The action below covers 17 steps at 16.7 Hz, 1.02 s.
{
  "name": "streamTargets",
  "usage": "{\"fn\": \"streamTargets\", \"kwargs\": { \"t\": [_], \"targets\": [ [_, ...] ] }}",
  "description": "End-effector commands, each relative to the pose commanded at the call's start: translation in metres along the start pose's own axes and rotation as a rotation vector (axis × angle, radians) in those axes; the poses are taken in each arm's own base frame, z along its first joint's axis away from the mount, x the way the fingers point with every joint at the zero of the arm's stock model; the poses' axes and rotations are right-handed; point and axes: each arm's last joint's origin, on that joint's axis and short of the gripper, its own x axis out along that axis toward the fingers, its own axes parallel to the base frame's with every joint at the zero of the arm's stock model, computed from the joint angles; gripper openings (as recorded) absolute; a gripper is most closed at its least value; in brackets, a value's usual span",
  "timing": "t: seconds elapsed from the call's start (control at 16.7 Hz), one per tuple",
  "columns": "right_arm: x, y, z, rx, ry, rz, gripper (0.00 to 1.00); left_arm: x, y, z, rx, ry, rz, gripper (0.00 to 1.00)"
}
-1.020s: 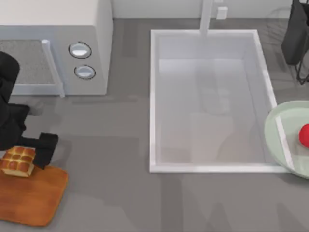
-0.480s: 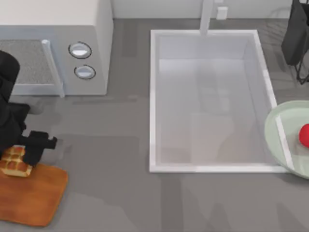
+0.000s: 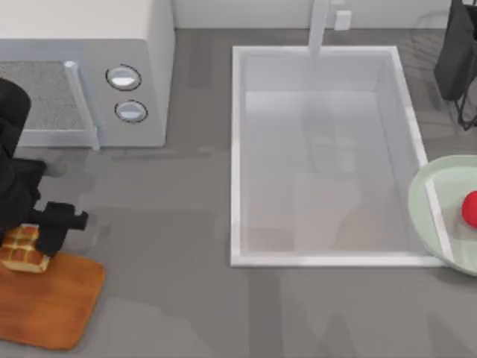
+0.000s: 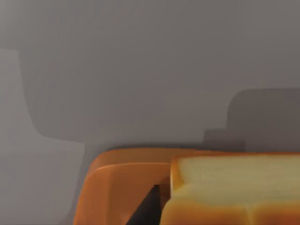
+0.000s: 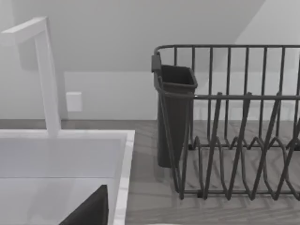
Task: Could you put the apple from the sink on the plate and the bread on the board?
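Note:
The golden-brown bread (image 3: 20, 250) sits at the far left edge of the orange-brown board (image 3: 52, 302), partly under my black left arm. My left gripper (image 3: 33, 240) is shut on the bread, with one finger (image 3: 64, 222) against its right side. In the left wrist view the bread (image 4: 234, 187) is close up over the board (image 4: 122, 183). The red apple (image 3: 471, 209) lies on the mint-green plate (image 3: 432, 216) at the right edge. The pale sink (image 3: 237, 164) stands in the middle. My right arm (image 3: 457, 60) is out of the top view.
A grey microwave (image 3: 82, 74) stands at the back left, just behind my left arm. The faucet (image 3: 319, 26) rises at the sink's far rim. A dark wire dish rack (image 5: 234, 126) with a cutlery cup (image 5: 174, 112) stands at the back right.
A second ago the bread was already at the board's left edge, a little more to the right; my left gripper has moved over part of it. Nothing has moved in the last half second.

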Motion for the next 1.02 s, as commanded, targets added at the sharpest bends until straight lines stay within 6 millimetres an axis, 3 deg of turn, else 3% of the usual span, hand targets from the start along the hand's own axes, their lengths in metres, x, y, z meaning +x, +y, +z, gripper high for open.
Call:
{"fn": "streamTargets", "kwargs": {
  "t": [0.12,0.3,0.48,0.66,0.84,1.02],
  "targets": [
    [0.000,0.000,0.000,0.000,0.000,0.000,1.00,0.000,0.000,0.000,0.000,0.000,0.000,0.00],
    [0.000,0.000,0.000,0.000,0.000,0.000,1.00,-0.017,0.000,0.003,0.000,-0.040,0.004,0.00],
    [0.000,0.000,0.000,0.000,0.000,0.000,1.00,-0.045,0.001,0.009,-0.001,-0.060,0.006,0.00],
    [0.000,0.000,0.000,0.000,0.000,0.000,1.00,-0.067,0.001,0.003,0.001,0.019,-0.002,0.00],
    [0.000,0.000,0.000,0.000,0.000,0.000,1.00,-0.102,0.001,0.001,0.000,-0.010,0.001,0.00],
    [0.000,0.000,0.000,0.000,0.000,0.000,1.00,-0.112,0.000,0.000,-0.001,-0.030,0.003,0.00]
  ]
}}
